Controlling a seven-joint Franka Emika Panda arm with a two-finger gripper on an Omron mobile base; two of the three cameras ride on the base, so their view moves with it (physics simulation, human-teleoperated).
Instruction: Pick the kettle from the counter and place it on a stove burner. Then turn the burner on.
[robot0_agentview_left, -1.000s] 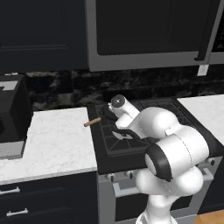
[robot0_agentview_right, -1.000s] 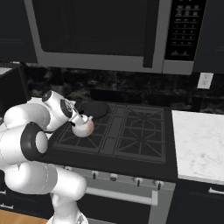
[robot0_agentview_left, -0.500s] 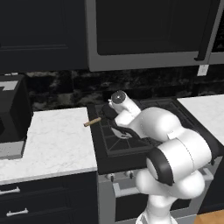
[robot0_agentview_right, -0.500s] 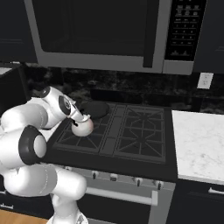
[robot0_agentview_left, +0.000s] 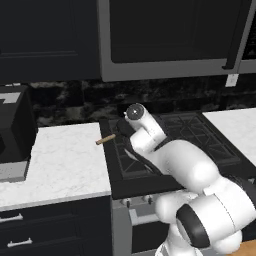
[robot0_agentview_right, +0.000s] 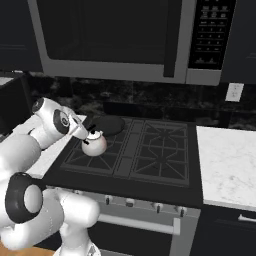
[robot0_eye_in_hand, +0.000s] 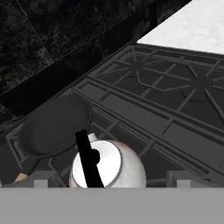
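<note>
one kettle (robot0_agentview_right: 93, 145) sat on the stove burner (robot0_agentview_right: 90, 157) at the left middle of the right base view, its squat body on the grate in front of the dark pan (robot0_agentview_right: 106, 125). half a second before, our wrist was close over it; now the arm had drawn up and back toward the left of that frame, and the kettle stayed where it was. in the hand view the tool (robot0_eye_in_hand: 107, 183) showed at the bottom edge, a tip standing to each side of the kettle (robot0_eye_in_hand: 109, 166), apparently apart from it, so we judged the tool had let go. we took placing as done. turning the burner on remained, likely at the front knobs (robot0_agentview_right: 130, 202).
</note>
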